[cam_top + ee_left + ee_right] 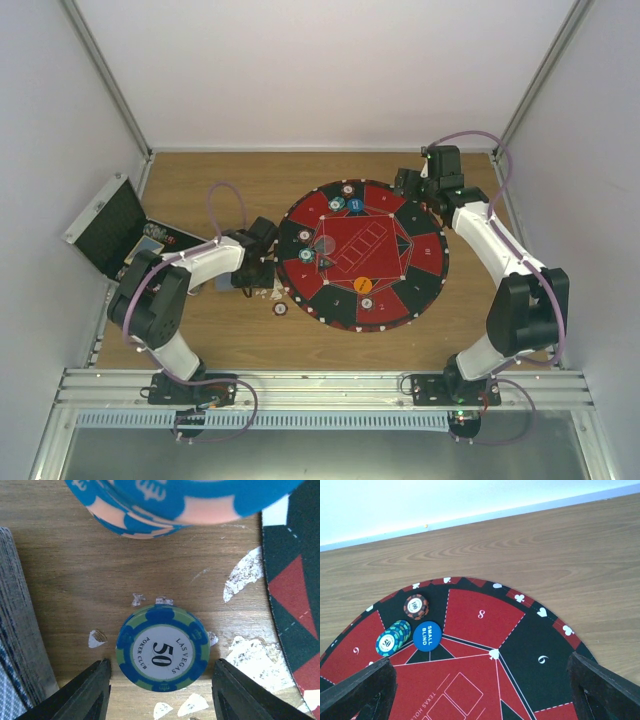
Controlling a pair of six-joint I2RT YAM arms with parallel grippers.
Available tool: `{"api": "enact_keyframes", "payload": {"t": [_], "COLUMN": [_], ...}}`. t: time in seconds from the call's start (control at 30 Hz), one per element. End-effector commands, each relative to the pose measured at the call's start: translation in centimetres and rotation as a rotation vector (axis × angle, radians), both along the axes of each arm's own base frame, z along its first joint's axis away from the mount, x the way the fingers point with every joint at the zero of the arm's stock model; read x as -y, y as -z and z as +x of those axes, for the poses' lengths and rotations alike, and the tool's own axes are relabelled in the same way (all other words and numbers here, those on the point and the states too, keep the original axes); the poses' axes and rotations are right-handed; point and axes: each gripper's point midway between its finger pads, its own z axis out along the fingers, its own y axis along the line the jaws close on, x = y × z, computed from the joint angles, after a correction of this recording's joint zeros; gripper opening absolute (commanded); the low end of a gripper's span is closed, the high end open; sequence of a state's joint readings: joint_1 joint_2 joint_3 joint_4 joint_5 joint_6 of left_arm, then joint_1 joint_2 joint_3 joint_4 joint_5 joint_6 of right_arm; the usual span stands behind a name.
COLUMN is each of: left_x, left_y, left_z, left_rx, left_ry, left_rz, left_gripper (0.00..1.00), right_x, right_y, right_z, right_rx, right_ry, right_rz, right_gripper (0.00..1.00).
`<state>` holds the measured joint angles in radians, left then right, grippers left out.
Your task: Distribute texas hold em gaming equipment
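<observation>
Starting at the left: the open black aluminium-edged case (pixel 100 228) sits by the table (pixel 200 345) edge. There's something in it, too small to make out. My left pincer (pixel 161 692) is down low over bare wood just left of the mat. It's partly open, with one finger on each side of a teal-and-green striped poker chip marked 50 (pixel 162 655) lying flat. The fingers sit just beside its rim, and I wouldn't call it gripped yet. A blurry stack of blue-and-peach chips (pixel 175 505) sits just past it, and a dark red chip (pixel 281 308) lies on the wood nearby. I'd say those are still waiting to go out.

The big round red-and-black numbered mat (pixel 425 255) has a couple of chips (pixel 304 236) on its left side. At the far side there's a dark red 100 chip (pixel 416 606), a small teal stack (pixel 392 639) and a blue "small blind" disc (pixel 427 635). On the near side sit an orange disc (pixel 361 285) and a single chip (pixel 367 304). Most numbered seats look bare and I can't spot any cards there, so my guess is under halfway.

My right pincer (pixel 482 690) hangs wide open over the mat's far right edge, holding nothing.
</observation>
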<state>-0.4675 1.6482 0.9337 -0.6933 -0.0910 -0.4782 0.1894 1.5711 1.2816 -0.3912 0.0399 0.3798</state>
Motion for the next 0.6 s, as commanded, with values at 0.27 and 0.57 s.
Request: {"api": "enact_keyframes", "payload": {"t": [0.27,0.57], "left_x": [0.0,-0.7], "left_y": [1.1,2.0], "left_z": [0.9,-0.2], "left_rx": [0.012,-0.011], "left_ry": [-0.006,0.005], "left_rz": [-0.016,0.010], "left_gripper": [0.51,0.49], "right_x": [0.1,0.2], "right_y": [-0.7,-0.6], "right_z": [1.0,0.6], "right_rx": [0.018,0.013], "right_ry": [0.000,0.003], "right_rz": [0.005,0.008], "right_gripper": [0.93,0.93]}}
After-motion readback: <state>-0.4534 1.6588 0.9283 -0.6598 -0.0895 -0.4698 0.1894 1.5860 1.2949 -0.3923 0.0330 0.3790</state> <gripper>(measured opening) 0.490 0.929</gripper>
